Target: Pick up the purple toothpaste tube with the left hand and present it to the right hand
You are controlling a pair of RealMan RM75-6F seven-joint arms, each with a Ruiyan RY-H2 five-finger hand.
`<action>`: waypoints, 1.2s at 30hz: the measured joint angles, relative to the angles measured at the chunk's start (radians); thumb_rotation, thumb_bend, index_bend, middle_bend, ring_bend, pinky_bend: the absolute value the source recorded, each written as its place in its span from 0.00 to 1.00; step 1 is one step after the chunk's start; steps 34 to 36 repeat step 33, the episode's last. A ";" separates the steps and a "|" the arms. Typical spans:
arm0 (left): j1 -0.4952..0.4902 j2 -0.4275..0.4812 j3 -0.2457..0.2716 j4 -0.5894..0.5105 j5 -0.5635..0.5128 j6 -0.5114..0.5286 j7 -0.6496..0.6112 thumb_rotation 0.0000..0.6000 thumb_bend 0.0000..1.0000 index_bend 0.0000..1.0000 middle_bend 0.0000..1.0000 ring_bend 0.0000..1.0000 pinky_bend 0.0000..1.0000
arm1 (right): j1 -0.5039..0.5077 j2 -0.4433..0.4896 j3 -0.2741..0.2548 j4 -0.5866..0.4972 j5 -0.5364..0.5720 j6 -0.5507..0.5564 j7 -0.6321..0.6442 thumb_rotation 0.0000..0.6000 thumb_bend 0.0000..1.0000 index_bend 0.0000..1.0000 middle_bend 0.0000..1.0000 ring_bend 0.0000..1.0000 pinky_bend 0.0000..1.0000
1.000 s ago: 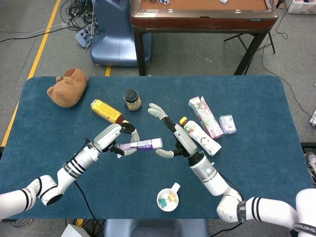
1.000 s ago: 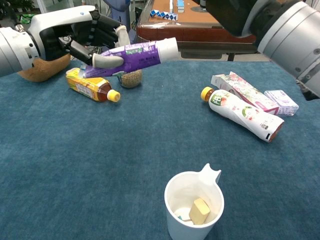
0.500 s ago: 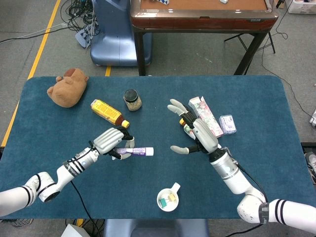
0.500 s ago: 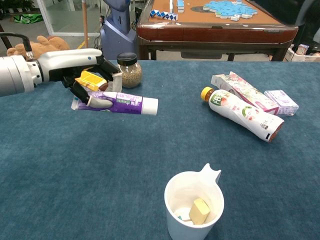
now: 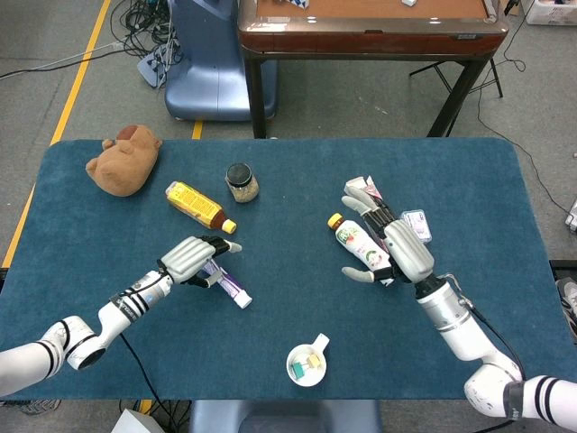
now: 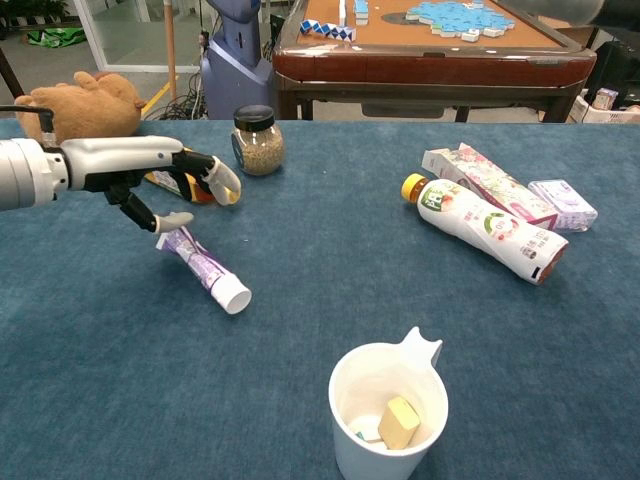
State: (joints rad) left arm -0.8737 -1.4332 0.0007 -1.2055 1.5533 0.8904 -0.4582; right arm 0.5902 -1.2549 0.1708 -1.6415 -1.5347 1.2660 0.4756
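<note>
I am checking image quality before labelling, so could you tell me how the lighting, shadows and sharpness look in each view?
Head view: even overhead light, soft faint shadows, no glare; the purple toothpaste tube and left hand are sharp. Chest view: also sharp, with a soft shadow under the tube; the white cup looms large near the lens, and the right hand is mostly out of frame.
</note>
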 measured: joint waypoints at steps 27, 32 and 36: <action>0.463 0.222 0.000 -0.411 -0.270 0.463 0.594 1.00 0.39 0.19 0.23 0.18 0.24 | -0.326 0.177 -0.129 -0.061 0.157 0.164 -0.517 1.00 0.00 0.00 0.00 0.00 0.00; 0.511 0.220 0.002 -0.431 -0.245 0.530 0.619 1.00 0.39 0.21 0.23 0.18 0.24 | -0.382 0.173 -0.150 -0.062 0.163 0.191 -0.510 1.00 0.00 0.00 0.00 0.00 0.00; 0.519 0.218 0.002 -0.432 -0.237 0.540 0.620 1.00 0.39 0.21 0.23 0.18 0.24 | -0.392 0.172 -0.153 -0.060 0.163 0.195 -0.505 1.00 0.00 0.00 0.00 0.00 0.00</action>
